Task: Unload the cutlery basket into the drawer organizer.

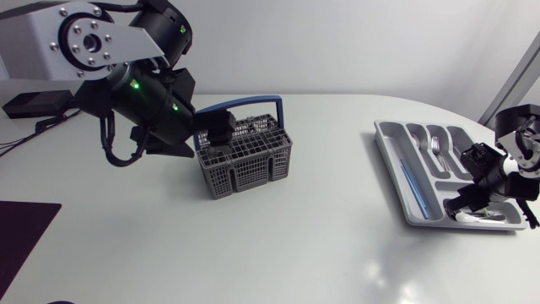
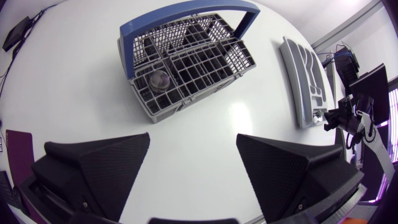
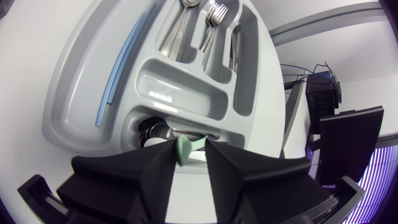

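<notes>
The grey wire cutlery basket (image 1: 246, 156) with a blue handle (image 1: 240, 107) stands left of the middle. A round metal utensil end (image 2: 158, 81) shows in one of its cells. My left gripper (image 1: 218, 129) hangs open at the basket's left side, and in the left wrist view its fingers (image 2: 193, 140) stand wide apart with the basket (image 2: 186, 59) ahead of them. The grey drawer organizer (image 1: 390, 143) lies at the right. My right gripper (image 1: 472, 201) is low over its near compartment, with its fingers slightly apart. A pale green utensil end (image 3: 185, 149) sits between them, above several spoons (image 3: 155, 132).
Forks (image 3: 214, 12) and other cutlery (image 3: 183, 22) lie in the organizer's (image 3: 74, 93) far compartments, and a long blue strip (image 3: 124, 62) lies in its side compartment. A dark mat (image 1: 25, 232) lies at the table's left edge. Bare table lies between the basket and the organizer.
</notes>
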`<state>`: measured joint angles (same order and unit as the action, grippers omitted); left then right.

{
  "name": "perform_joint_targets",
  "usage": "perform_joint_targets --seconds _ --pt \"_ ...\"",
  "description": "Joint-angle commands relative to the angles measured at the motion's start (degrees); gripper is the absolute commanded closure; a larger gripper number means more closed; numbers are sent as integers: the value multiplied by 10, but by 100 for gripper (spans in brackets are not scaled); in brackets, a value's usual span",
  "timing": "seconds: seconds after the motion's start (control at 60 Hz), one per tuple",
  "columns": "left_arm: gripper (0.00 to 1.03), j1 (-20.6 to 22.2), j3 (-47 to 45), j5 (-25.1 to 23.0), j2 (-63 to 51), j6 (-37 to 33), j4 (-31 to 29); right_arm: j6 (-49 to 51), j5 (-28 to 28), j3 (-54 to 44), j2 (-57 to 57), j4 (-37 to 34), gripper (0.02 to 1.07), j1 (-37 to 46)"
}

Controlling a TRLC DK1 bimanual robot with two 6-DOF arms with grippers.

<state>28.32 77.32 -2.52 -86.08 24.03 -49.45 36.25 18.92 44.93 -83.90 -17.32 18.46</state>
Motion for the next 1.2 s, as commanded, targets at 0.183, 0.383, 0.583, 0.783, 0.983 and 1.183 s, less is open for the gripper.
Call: perform_joint_targets --seconds 0.183,0.383,0.583,0.783,0.983,1.183 --pt "6 3 16 4 -14 17 -6 -7 11 -4 0 4 8 -5" --pt "6 6 23 5 -28 37 -6 -1 11 -6 31 2 7 -5" --pt "6 6 27 5 -34 44 -6 0 9 -7 64 -17 7 -5" --pt "6 3 20 5 -32 43 -6 -1 1 -4 37 -17 7 -5" --pt "6 -6 17 5 -27 42 -6 -25 -64 10 77 -75 7 -34" --pt "6 -19 13 5 -20 47 -13 -65 -170 62 127 -169 7 -102"
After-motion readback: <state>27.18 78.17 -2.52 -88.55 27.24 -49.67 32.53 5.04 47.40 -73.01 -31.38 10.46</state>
